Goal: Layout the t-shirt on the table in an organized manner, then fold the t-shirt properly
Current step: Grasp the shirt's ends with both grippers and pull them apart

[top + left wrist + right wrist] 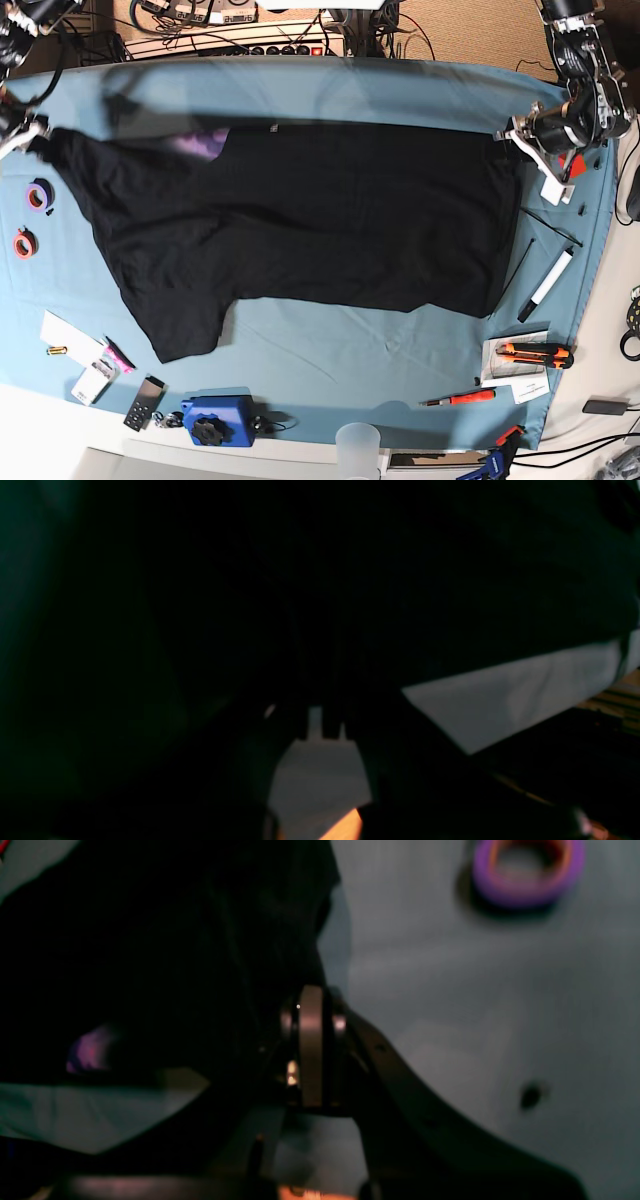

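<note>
The black t-shirt (320,220) is stretched wide across the teal table (350,350), one sleeve trailing toward the near left (185,330). A patch of purple print (200,145) shows near its far edge. My right gripper (38,135), at the left of the base view, is shut on the shirt's left corner; in its wrist view the fingers (311,1010) pinch black cloth (175,965). My left gripper (512,133), at the right of the base view, is shut on the opposite corner. Dark shirt fabric (350,580) fills the left wrist view, hiding most of that gripper (320,717).
A purple tape roll (38,195) (527,870) and a red one (24,243) lie at the left edge. Along the near edge are a blue tool (215,420), a cup (358,445), a screwdriver (460,398) and an orange knife (535,352). A marker (545,285) lies right.
</note>
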You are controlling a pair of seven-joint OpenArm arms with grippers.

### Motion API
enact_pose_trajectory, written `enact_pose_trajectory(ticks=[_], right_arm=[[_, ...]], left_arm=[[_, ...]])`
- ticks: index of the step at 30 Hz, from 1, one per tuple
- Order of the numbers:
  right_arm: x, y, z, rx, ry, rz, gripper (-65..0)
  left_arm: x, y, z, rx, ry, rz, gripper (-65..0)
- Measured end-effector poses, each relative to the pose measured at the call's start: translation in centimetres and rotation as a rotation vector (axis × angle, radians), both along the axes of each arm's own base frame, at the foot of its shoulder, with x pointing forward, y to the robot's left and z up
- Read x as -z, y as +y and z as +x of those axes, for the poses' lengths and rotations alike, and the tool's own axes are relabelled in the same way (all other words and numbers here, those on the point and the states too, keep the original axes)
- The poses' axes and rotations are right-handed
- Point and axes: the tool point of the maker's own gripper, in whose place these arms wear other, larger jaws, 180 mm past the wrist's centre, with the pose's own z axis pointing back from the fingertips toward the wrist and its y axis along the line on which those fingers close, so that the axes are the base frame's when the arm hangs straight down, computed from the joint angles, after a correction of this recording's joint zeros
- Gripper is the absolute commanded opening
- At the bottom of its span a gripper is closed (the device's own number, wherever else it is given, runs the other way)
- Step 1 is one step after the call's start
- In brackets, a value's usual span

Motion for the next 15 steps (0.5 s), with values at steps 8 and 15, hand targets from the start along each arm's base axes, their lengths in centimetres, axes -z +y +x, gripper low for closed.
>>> enact_pose_trajectory(ticks=[8, 15], right_arm=[[2.8, 1.8, -3.5, -0.003, 0.069, 0.061, -65.0], [3.1, 2.4, -3.5, 0.001, 0.06, 0.084, -65.0]], left_arm=[[0.4, 1.3, -2.7, -0.049, 0.029, 0.002, -65.0], [0.4, 1.6, -2.9, -0.05, 0.027, 0.005, -65.0]])
